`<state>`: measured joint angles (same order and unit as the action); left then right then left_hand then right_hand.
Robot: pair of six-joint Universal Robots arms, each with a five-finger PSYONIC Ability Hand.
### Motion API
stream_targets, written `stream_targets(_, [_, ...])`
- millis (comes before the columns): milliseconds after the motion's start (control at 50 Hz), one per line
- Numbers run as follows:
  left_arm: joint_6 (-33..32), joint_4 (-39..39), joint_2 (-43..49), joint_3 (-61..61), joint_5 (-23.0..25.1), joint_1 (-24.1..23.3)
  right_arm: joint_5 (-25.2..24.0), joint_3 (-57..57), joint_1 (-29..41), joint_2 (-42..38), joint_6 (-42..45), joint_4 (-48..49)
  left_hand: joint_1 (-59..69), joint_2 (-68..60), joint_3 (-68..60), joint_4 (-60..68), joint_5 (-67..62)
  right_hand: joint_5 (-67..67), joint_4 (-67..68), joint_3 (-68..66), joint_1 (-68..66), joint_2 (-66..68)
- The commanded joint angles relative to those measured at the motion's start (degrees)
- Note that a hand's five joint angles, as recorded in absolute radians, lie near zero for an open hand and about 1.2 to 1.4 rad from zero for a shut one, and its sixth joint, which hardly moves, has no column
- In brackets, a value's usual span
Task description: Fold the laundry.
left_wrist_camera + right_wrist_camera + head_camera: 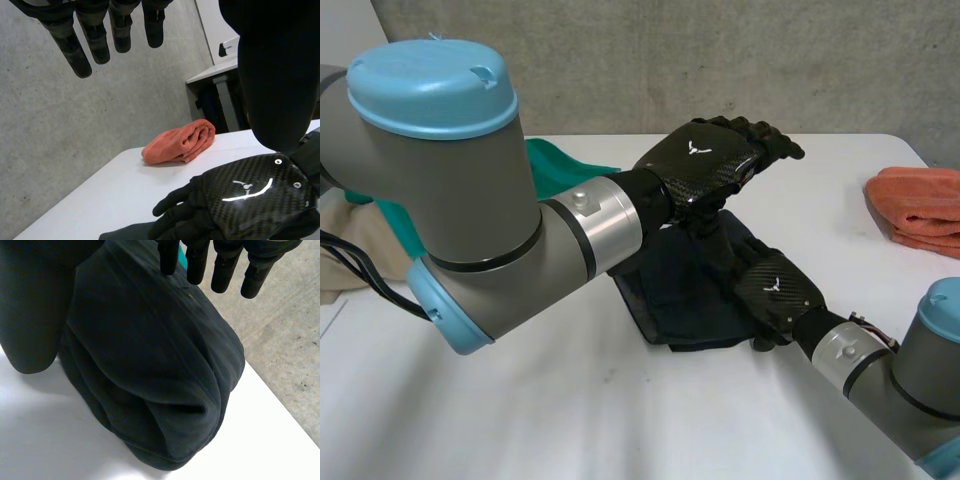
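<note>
A dark navy garment (pixel 672 300) lies folded into a thick bundle in the middle of the white table (pixel 570 410). My right hand (pixel 778 290) rests open on the bundle's right side. In the right wrist view its straight fingers (pixel 216 265) reach over the dark folds (pixel 150 365). My left hand (pixel 705 160) hovers above the bundle's far edge with fingers stretched out and nothing in it. In the left wrist view its fingers (pixel 95 35) hang straight in the air above my right hand (pixel 250 197).
A folded orange towel (pixel 920 208) (pixel 182 142) lies at the table's far right. A teal cloth (pixel 558 162) and a beige cloth (pixel 350 245) lie behind my left arm at the far left. A concrete wall stands behind the table.
</note>
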<state>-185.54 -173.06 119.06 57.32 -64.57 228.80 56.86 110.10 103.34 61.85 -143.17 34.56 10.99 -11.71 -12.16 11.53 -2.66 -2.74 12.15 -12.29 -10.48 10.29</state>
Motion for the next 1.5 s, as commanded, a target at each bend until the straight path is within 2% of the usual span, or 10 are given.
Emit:
stream_targets(20, [-0.09, -0.35, 0.47, 0.25, -0.64, -0.02, 0.27, -3.84, 0.20, -4.37, 2.90, 1.48, 1.41, -0.69, -0.24, 0.87, 0.26, 1.99, -1.40, 1.54, -0.27, 0.47])
stream_targets(400, [0.09, -1.49, 0.03, 0.52, -0.91, 0.07, 0.88, -10.69, 2.57, -8.41, 2.02, 1.57, 1.41, -0.69, -0.24, 0.87, 0.26, -8.43, 9.02, -8.88, -10.69, 10.88])
stream_targets(580, [-0.09, -1.67, -0.23, 1.40, -1.08, 0.33, 1.41, -15.79, 3.89, -10.08, -2.10, 1.22, 1.41, -0.69, -0.24, 0.87, 0.26, -34.32, 34.91, -34.77, -36.58, 36.77])
stream_targets(680, [0.00, -1.93, -0.49, 1.40, -1.17, 1.12, 1.76, -19.21, 4.07, -10.26, -7.37, 1.13, 1.41, -0.69, -0.24, 0.87, 0.26, -67.20, 67.79, -67.65, -69.46, 69.65])
stream_targets(960, [0.09, -3.86, -3.39, 1.31, -2.05, 2.27, 9.67, -32.57, 3.01, -8.42, -14.76, 1.04, 1.58, -0.86, -0.41, 1.04, 0.09, -67.26, 67.85, -67.71, -69.52, 69.71])
stream_targets(1100, [0.26, -5.71, -5.33, 1.31, -3.98, 2.36, 13.18, -43.12, -5.50, -6.83, -20.30, 0.95, 1.58, -0.86, -0.41, 1.04, 0.09, -67.26, 67.85, -67.71, -69.52, 69.71])
stream_targets(1200, [1.05, -5.89, -5.33, 1.31, -3.98, 2.27, 12.93, -50.76, -13.32, -9.02, -24.60, -0.19, 1.41, -0.69, -0.24, 0.87, 0.26, -67.26, 67.85, -67.71, -69.52, 69.71])
stream_targets(1260, [1.67, -5.80, -5.15, 1.40, -3.98, 2.27, 10.74, -57.60, -20.52, -13.40, -28.64, -1.24, 1.41, -0.69, -0.24, 0.87, 0.26, -67.26, 67.85, -67.71, -69.52, 69.71])
stream_targets(1420, [1.76, -5.89, -4.10, 2.45, -3.90, 2.18, 0.02, -70.53, -29.32, -30.97, -30.94, -2.30, 1.58, -0.85, -0.41, 1.04, 0.10, -67.26, 67.85, -67.71, -69.52, 69.71])
stream_targets(1500, [1.76, -5.89, -2.96, 2.54, -3.90, 2.09, -2.79, -72.13, -33.44, -37.48, -30.76, -1.60, 1.58, -0.86, -0.41, 1.04, 0.09, -67.26, 67.85, -67.71, -69.52, 69.71])
